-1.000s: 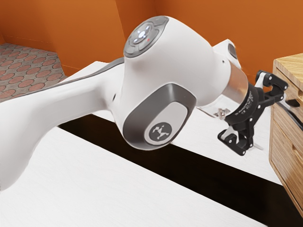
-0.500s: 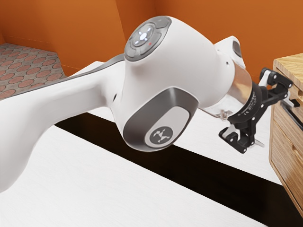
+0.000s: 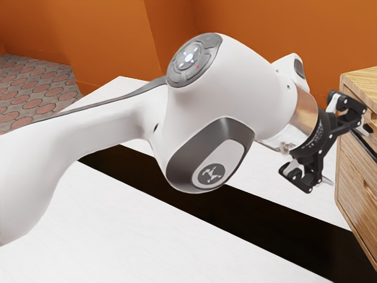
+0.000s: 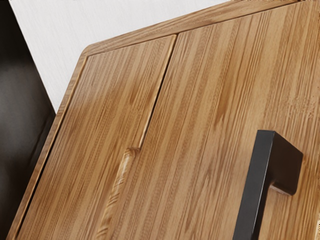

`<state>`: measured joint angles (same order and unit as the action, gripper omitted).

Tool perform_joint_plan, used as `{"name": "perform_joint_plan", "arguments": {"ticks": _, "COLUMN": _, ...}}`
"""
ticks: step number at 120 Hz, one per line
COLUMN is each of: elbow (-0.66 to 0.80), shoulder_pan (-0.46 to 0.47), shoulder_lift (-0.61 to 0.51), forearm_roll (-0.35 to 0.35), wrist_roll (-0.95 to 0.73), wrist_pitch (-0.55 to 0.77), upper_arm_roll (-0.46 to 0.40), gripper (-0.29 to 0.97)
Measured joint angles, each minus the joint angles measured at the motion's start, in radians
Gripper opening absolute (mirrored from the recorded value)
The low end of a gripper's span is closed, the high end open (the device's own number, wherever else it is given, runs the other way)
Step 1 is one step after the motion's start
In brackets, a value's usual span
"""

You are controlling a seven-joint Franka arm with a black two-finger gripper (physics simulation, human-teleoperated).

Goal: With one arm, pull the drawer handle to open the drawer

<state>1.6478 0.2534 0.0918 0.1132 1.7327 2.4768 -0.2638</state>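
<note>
From the side, the pincer (image 3: 328,144) hangs spread wide and empty just beside the wooden cabinet (image 3: 356,177) at the exterior view's right, while the wrist camera looks closely at the drawer front (image 4: 215,100) and its black handle (image 4: 264,185) standing proud of the wood.

The white arm (image 3: 224,118) reaches toward the exterior view's right, its end effector (image 3: 330,144) spread wide apart.

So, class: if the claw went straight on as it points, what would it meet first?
Probably the wooden drawer front, close beside its black handle; the claw faces it, though the gap is unclear.
</note>
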Motion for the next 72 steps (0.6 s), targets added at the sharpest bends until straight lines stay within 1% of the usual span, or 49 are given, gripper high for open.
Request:
{"name": "perform_joint_plan", "arguments": {"ticks": 34, "elbow": -0.005, "shoulder_pan": 0.004, "shoulder_lift": 0.038, "forearm_roll": 0.002, "wrist_roll": -0.001, "wrist_pitch": 0.017, "upper_arm_roll": -0.002, "gripper": 0.68}}
{"name": "perform_joint_plan", "arguments": {"ticks": 72, "elbow": 0.003, "shoulder_pan": 0.005, "shoulder_lift": 0.027, "forearm_roll": -0.010, "wrist_roll": -0.002, "wrist_pitch": 0.022, "upper_arm_roll": -0.001, "gripper": 0.68}}
